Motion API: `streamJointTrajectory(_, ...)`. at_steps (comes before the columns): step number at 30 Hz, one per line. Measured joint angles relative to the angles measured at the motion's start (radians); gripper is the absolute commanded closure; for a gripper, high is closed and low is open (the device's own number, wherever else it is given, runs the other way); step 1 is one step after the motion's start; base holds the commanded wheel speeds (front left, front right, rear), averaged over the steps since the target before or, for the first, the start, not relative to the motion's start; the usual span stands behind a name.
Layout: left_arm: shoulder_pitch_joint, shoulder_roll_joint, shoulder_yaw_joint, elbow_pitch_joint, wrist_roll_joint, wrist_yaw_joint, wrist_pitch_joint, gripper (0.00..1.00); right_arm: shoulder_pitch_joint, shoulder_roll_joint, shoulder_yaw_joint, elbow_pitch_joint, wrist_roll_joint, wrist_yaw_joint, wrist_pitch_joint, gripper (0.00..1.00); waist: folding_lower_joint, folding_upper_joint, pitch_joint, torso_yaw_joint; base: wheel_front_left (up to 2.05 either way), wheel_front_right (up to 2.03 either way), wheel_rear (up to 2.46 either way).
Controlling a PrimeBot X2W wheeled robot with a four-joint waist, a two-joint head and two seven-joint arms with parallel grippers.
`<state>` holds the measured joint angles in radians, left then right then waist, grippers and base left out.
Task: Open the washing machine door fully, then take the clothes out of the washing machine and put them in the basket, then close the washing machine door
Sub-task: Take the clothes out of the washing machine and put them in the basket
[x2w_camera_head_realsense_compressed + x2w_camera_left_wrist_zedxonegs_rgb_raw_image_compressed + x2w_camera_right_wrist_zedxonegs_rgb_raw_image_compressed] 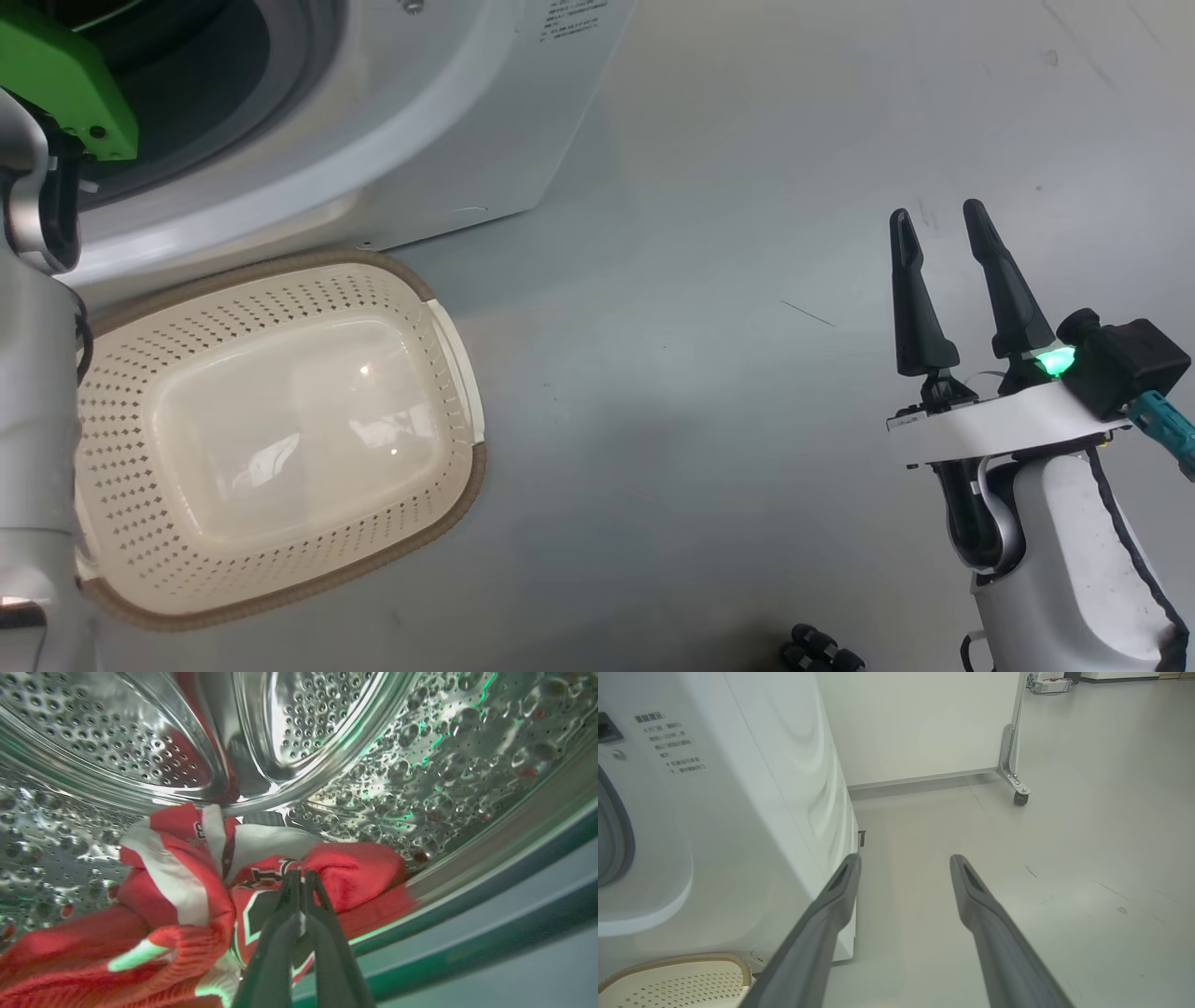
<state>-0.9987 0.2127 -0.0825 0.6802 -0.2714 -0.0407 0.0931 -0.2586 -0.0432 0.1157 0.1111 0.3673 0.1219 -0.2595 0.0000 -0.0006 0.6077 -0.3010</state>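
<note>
Red clothes (359,872), thinly pinched in my closed left gripper (299,876), could slip short of the basket (121,401) at 8 o'clock; right gripper (937,211) spread open.

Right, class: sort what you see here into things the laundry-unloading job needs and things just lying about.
Belongs to the job:
washing machine
clothes, inside it
basket, nothing in it
left gripper, shut on the clothes
right gripper, open, idle

Just lying about:
wheeled white panel
small black object on the floor, too cut off to identify
</note>
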Motion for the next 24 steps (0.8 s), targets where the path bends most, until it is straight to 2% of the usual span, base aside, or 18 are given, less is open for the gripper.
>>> streamJointTrajectory(9, 0.077, -0.028, 0.0, -0.034, 0.002, 0.0, -0.165, 1.0, 0.002, 0.0, -0.021, 0.016, -0.008, 0.0, 0.0, 0.0, 0.0, 0.0, -0.055, 0.038, 0.0, 0.0, 0.0)
streamJointTrajectory(24, 0.263, -0.098, 0.005, -0.065, -0.013, 0.001, -0.324, 1.0, 0.059, 0.0, -0.062, 0.038, -0.035, 0.0, 0.0, 0.0, 0.0, 0.0, -0.165, 0.107, 0.0, 0.0, 0.0)
